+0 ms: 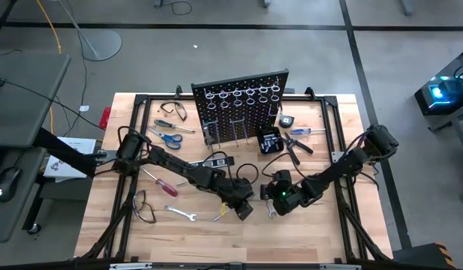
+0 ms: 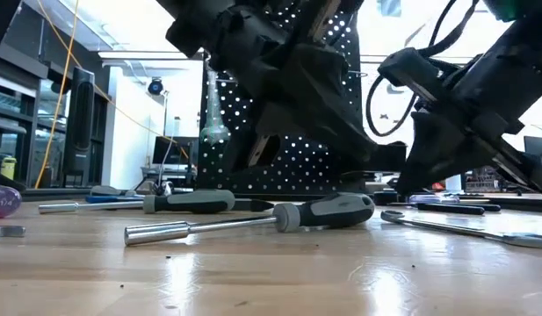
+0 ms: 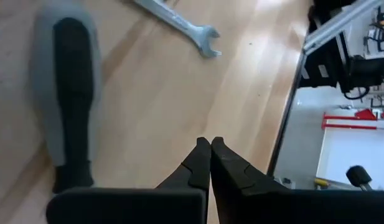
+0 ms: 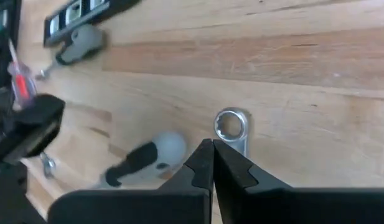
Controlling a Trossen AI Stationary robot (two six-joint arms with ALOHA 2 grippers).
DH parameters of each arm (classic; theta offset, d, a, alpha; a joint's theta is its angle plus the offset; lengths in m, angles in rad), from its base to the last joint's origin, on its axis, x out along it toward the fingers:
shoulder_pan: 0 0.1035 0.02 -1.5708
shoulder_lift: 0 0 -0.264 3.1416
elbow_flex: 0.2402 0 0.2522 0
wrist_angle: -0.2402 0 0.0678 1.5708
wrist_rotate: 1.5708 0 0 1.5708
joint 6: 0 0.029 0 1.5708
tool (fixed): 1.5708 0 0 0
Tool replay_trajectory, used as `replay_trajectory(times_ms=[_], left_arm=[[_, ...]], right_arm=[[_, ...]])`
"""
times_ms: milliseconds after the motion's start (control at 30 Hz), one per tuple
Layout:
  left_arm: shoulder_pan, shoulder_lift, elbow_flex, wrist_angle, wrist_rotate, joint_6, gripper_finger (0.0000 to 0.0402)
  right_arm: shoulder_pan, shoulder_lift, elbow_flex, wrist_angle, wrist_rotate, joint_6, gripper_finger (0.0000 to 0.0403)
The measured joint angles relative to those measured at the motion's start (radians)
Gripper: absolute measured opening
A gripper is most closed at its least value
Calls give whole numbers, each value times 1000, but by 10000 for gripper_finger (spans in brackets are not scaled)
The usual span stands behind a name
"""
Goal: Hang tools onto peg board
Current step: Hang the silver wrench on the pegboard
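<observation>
left gripper (image 1: 242, 211): clenched, holds nothing, low over front-middle of table (image 1: 306, 240)
right gripper (image 1: 274, 208): clenched, empty, close beside it

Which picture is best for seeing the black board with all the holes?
The high view: the whole peg board shows, upright at the table's far side, with its row of rings. The low view catches only parts of it behind the arms. Neither wrist view shows it.
</observation>
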Motion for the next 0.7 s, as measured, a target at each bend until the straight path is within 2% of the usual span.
replay_trajectory(times_ms=[133, 333, 533, 700], left_arm=[[-17, -1, 0, -2, -1, 6, 1], [-49, -2, 0, 5, -60, -3, 0], [-62, -3, 0, 9, -92, -27, 0], [-62, -3, 0, 12, -97, -42, 0]], right_arm=[[-32, 6, 1, 6, -81, -145, 0], [-101, 10, 2, 12, -100, -314, 0], [-151, 10, 2, 14, -192, -466, 0], [-153, 9, 2, 14, -242, -520, 0]])
